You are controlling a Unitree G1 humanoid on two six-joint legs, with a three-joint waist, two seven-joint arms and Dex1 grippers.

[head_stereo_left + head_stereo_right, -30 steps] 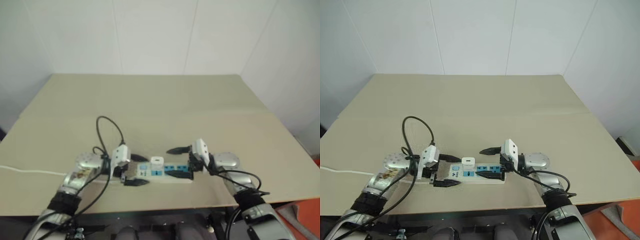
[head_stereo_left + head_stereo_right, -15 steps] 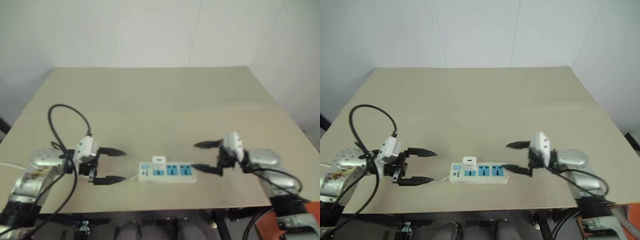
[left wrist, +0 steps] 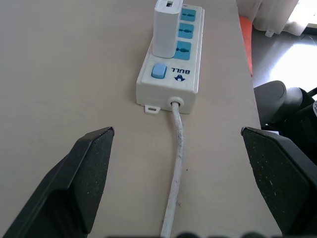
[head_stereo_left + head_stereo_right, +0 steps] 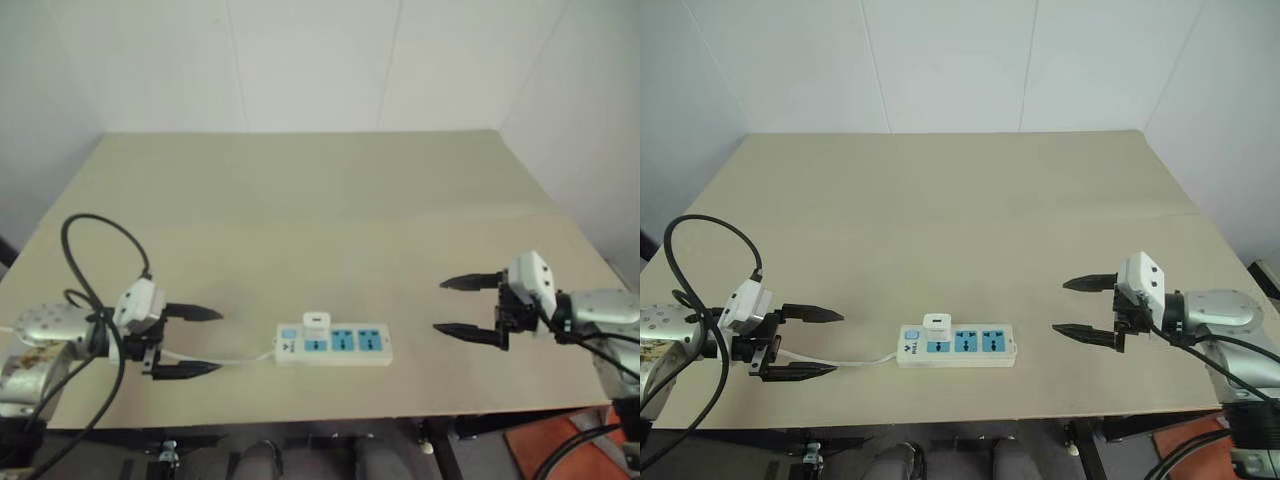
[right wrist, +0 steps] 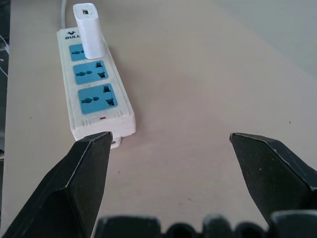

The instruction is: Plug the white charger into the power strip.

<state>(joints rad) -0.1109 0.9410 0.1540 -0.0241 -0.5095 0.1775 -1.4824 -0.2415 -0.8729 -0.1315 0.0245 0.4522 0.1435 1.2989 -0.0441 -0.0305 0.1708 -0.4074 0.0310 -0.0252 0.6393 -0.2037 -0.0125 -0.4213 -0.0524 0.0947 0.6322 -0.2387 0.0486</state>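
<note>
The power strip [image 4: 960,347] lies flat near the table's front edge, its thin white cord [image 4: 845,359] running off to the left. The white charger [image 4: 937,324] stands upright in the leftmost blue outlet, seen close up as a white charger [image 3: 166,29] beside the strip's blue switch [image 3: 158,71]. My left gripper [image 4: 800,342] hovers open to the left of the strip, with nothing between its fingers. Off to the strip's right, my right gripper [image 4: 1082,308] is open and empty too. Both point toward the strip and are well apart from it.
The beige table [image 4: 960,220] stretches bare behind the strip up to white walls. A black cable loop [image 4: 95,240] arches over my left wrist. The table's front edge runs just in front of the strip.
Both grippers have drawn away from the power strip, the left one leftward and the right one rightward, both staying open. The charger stays seated in the strip.
</note>
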